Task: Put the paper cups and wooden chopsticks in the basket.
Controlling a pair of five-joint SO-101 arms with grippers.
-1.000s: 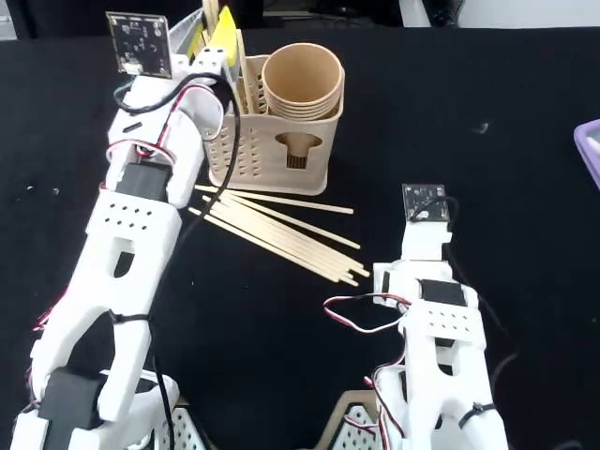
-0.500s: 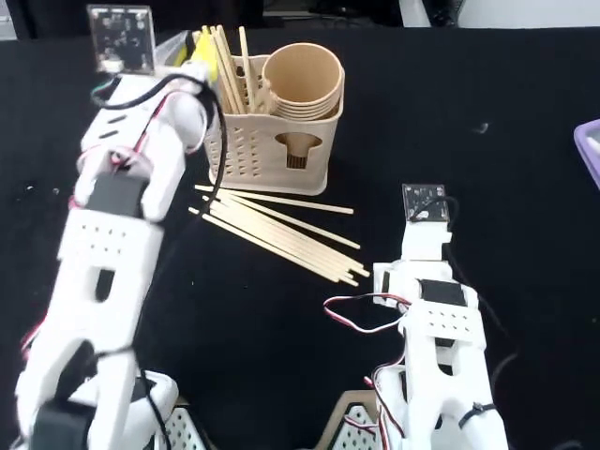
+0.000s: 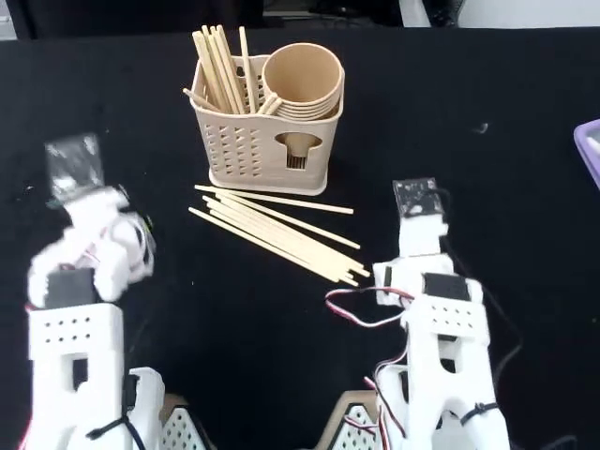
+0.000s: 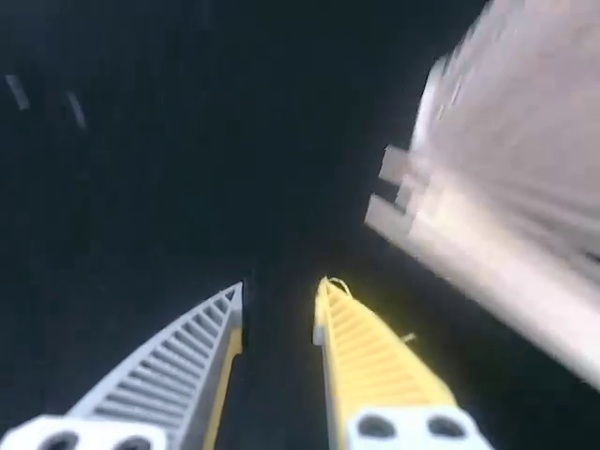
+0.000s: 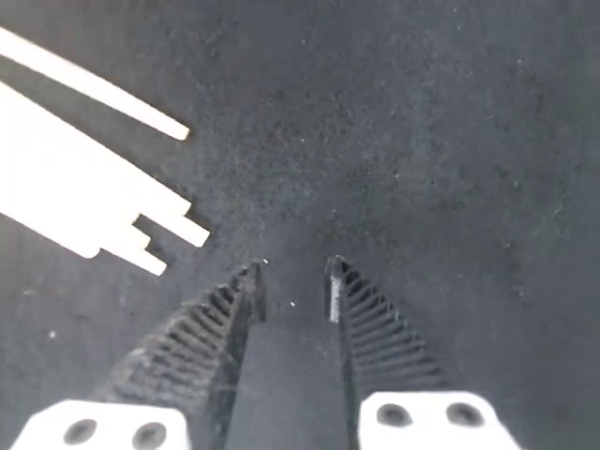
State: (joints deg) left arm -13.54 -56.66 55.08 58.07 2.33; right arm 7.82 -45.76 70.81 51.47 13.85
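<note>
- Cups (image 3: 302,80) sit stacked inside the basket (image 3: 244,150), with a bunch of chopsticks (image 3: 217,61) standing in its other compartment; that much looks done.
- Loose chopsticks (image 3: 281,234) lie fanned on the worktop (image 3: 487,187) just in front of the basket, not yet put away.
- Left claw (image 4: 279,286) is slightly parted and empty, well apart from them.
- Right claw (image 5: 292,272) is slightly parted and empty, near the loose sticks' ends.

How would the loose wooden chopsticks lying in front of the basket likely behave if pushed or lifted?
The loose chopsticks are thin and straight, so probably stiff and light. They lie fanned in a pile on the table, so a push would likely scatter or roll them. Gripped near one end, a stick may pivot.
</note>
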